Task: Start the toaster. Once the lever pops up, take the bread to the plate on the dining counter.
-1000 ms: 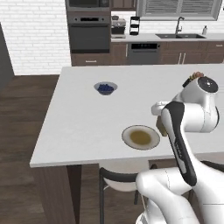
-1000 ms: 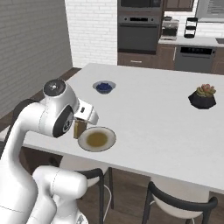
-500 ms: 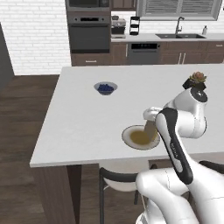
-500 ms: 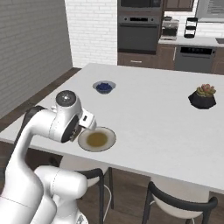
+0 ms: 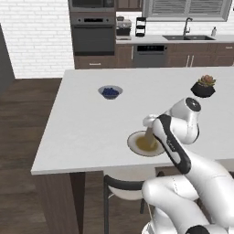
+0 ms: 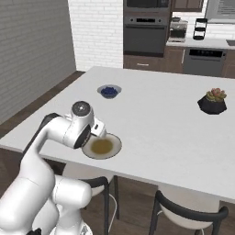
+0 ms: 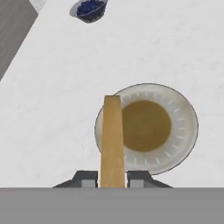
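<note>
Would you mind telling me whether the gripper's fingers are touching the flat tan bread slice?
Touching: in the hand view, the two dark fingertips press both faces of the bread slice, held edge-on.

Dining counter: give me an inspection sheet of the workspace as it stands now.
Surface: white dining counter, dark wood base.
Job's things: plate near the counter's front edge; bread held edge-on over the plate's rim, not yet laid down. Toaster: cannot tell among the appliances on the back worktop.
Clutter: bowl of blue berries further back on the counter; potted succulent in a black pot off to the right.
Grippers: gripper shut on the bread, over the plate.
Cables: nothing seen.
Surroundings: wall oven, sink on the back worktop, brick wall, wood floor, chairs under the counter edge.
</note>
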### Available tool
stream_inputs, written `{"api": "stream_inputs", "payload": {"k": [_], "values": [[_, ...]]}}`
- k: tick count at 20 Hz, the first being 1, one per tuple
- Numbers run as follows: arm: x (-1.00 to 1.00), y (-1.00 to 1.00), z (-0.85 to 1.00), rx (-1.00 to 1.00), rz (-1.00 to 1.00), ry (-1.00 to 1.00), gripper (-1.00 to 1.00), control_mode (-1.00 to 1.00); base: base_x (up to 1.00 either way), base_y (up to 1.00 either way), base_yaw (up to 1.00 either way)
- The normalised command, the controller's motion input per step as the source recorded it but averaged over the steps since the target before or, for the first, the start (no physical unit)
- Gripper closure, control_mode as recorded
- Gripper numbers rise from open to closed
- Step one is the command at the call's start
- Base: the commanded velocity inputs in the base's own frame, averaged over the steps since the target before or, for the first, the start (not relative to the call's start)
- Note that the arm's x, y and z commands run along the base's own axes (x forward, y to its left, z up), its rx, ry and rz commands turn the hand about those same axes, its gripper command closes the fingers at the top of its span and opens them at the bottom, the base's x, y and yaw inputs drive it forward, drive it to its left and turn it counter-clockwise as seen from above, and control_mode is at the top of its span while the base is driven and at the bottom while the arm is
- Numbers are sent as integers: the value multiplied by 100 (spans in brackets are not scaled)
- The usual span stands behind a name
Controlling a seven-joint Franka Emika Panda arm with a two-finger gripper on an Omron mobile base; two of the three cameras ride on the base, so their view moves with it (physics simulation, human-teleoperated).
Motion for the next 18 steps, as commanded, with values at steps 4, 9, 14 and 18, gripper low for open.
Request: {"api": "stream_inputs", "payload": {"k": [4, 9, 14, 18], "values": [[7, 0, -32, 7, 0, 6, 100, -100, 0, 0, 0], [12, 0, -28, 10, 0, 2, 100, -100, 0, 0, 0], [33, 0, -45, 4, 0, 1, 100, -100, 0, 0, 0], [39, -1, -32, 0, 0, -3, 100, -100, 0, 0, 0]]}}
